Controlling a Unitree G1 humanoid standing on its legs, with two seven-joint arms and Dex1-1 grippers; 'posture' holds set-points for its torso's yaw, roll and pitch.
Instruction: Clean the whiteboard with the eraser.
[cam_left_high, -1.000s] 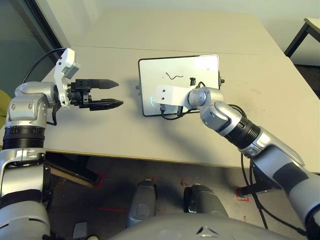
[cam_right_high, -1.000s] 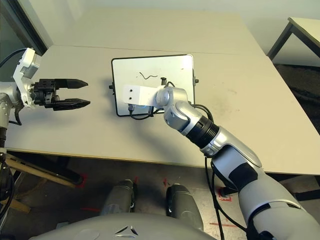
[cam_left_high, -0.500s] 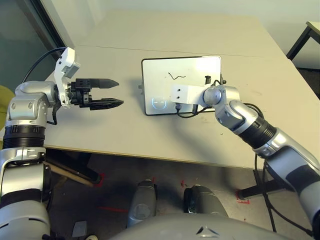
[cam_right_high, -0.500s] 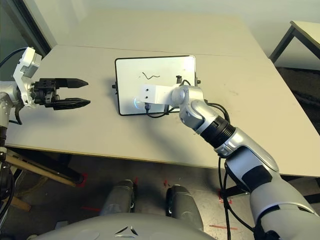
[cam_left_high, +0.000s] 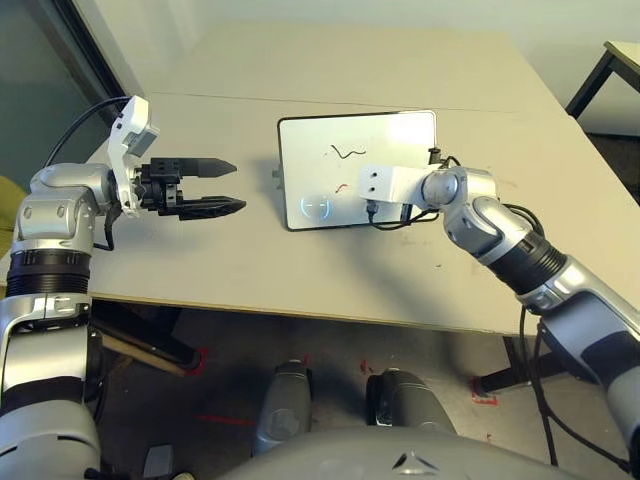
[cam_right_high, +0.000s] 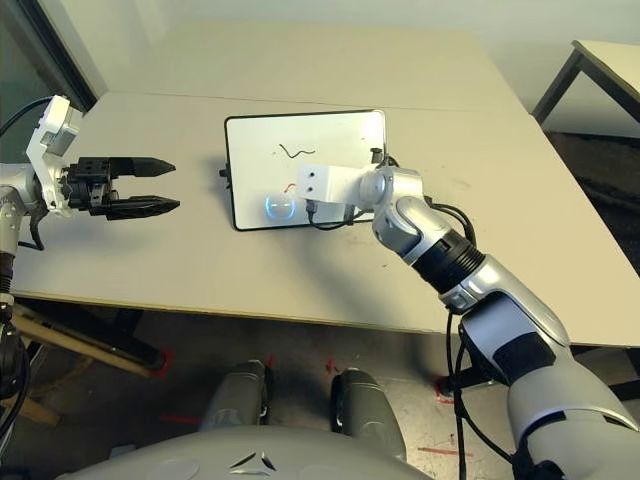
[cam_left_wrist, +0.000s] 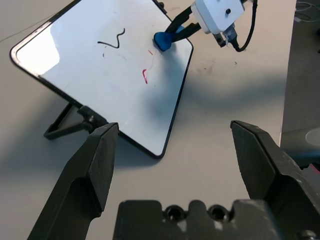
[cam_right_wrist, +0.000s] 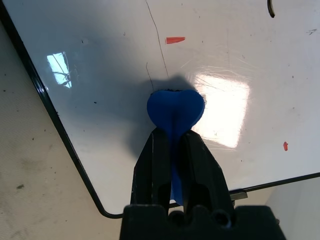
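Table (cam_left_high: 230, 255) held one whiteboard (cam_left_high: 310, 150), propped up on a stand. Two arms showed. Right arm's white wrist hid part of the board in the head views. Right gripper (cam_right_wrist: 174, 145) was clenched on one small blue eraser (cam_right_wrist: 175, 107), pressed on the board near its edge. Left gripper (cam_left_high: 222, 186) hung released, well apart. One black squiggle (cam_left_wrist: 112, 40) and a few tiny red marks (cam_left_wrist: 145, 75) were left.

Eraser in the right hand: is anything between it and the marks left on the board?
Nothing visible. The eraser sits on the board, with bare white surface between it and the black squiggle and red marks.
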